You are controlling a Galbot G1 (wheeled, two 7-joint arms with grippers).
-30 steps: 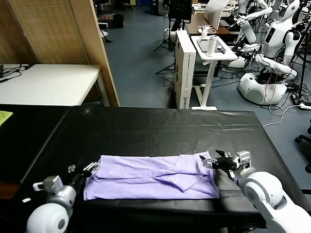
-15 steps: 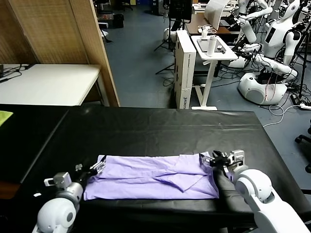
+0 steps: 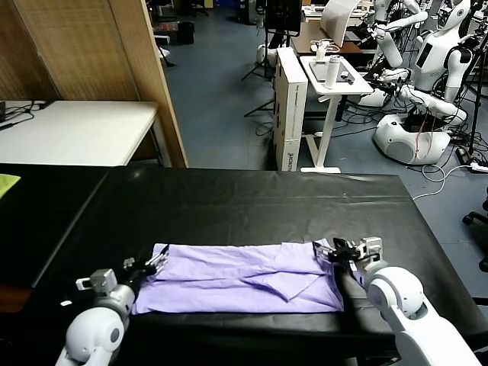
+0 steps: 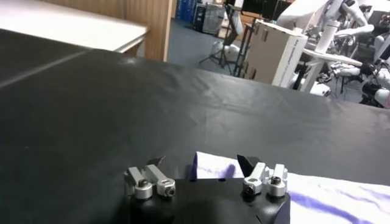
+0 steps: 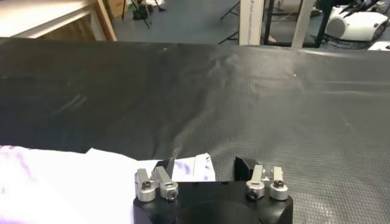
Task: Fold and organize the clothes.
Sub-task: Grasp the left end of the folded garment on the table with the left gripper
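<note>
T-shirt lies long axis left-right along counter front edge. Left tool released, straddling left far corner; right tool released, straddling right far corner.

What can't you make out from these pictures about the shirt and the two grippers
- T-shirt underside and any print: hidden in the head view, only the plain top shows.
- Left gripper: its own body covers part of the shirt in the left wrist view.
- Right gripper: the same in the right wrist view.
- Most of the shirt: cut off by the frame edge in both wrist views.
</note>
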